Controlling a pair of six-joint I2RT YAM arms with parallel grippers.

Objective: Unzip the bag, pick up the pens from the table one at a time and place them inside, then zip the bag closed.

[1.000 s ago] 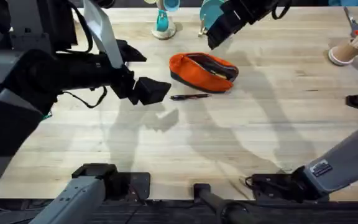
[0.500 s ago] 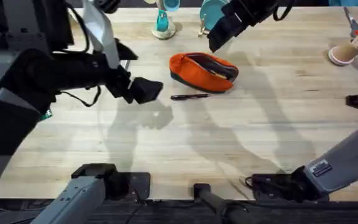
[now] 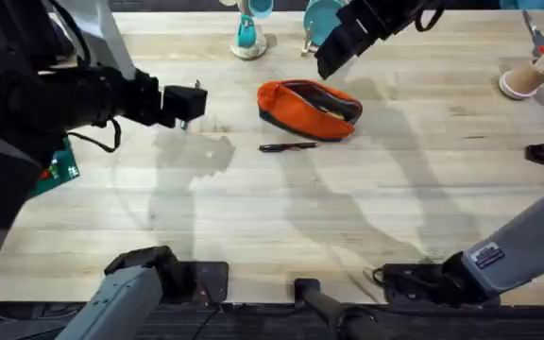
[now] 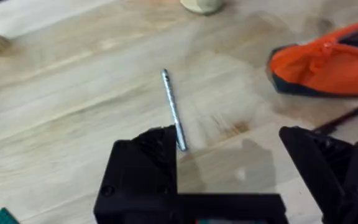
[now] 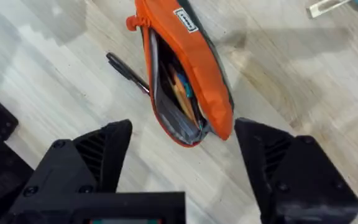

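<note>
We find the small oblong orange fabric pouch (image 3: 308,109) lying on the pale joined-plank wooden tabletop (image 3: 348,208) with its top zipper open, and through the right wrist camera we see coloured items resting in its dark lining, so we judge the unzipping done and the pen collection in hand. The slim silvery-grey metal pen (image 4: 173,117) lies flat on the wood, well apart from the pouch, and the left gripper (image 4: 229,180) hangs over it with its black fingers spread wide, one finger (image 4: 145,168) just beside the pen's near end. To take it well, we would centre the gap across the pen's middle, turn the wrist so the fingers close across the barrel and not along it, and go low enough that the tips brush the wood, since so thin a rod may roll or slip away. The slim black pen (image 3: 289,146) lies just beside the pouch's near edge and can wait its turn. The right gripper (image 5: 185,174) hovers above the pouch with fingers parted and holds nothing; we could use it to steady the pouch mouth when the pen arrives
</note>
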